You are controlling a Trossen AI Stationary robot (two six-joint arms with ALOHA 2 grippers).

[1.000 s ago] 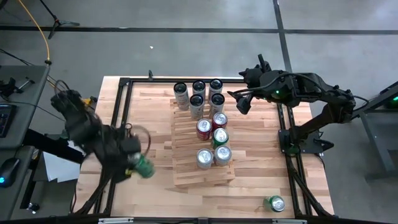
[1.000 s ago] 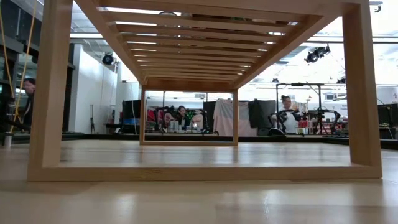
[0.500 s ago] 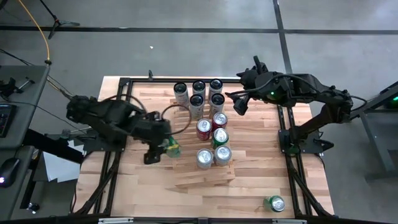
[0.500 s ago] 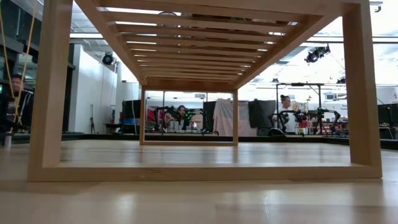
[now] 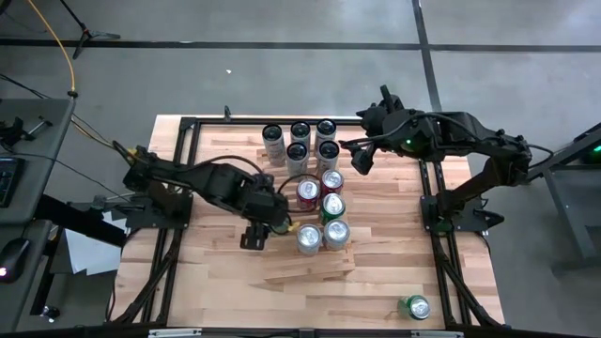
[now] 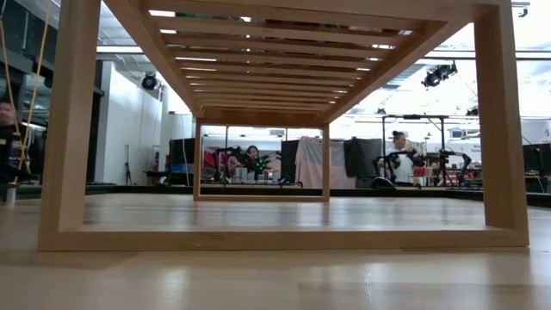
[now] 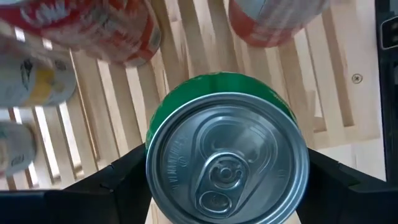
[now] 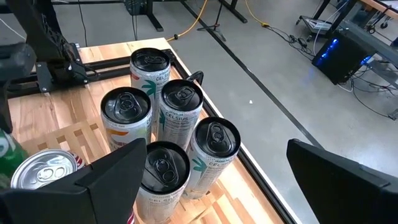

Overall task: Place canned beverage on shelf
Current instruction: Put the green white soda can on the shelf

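The left hand (image 7: 227, 186) is clamped on a green can (image 7: 227, 162), one dark finger on each side of the body; its silver top, with pull tab intact, faces the wrist camera, and the green wall shows no dent. In the high view this hand (image 5: 266, 223) sits over the left edge of the shelf (image 5: 277, 192), just beside a silver-topped can (image 5: 309, 238) and a red can (image 5: 308, 194), with the carried can mostly hidden under the hand there. Beyond the green can the wrist view shows the pale slats of the shelf (image 7: 186, 37) and red-and-white cans standing close ahead. The chief risk, judged from this spacing, is collision: the hand or the can could clip the standing neighbours and topple them, since the free slot is tight. A second risk is release with the can not upright; whether its base is square to the slats cannot be told, and the gaps between slats offer uneven footing. Farther along the shelf, five tall pale cans (image 5: 300, 142) stand grouped at the far end. The right hand (image 5: 362, 155) waits above the desk (image 5: 385, 235) beside that group, fingers spread and holding nothing. One more green can (image 5: 414, 307) lies apart on the desk near the right front corner.
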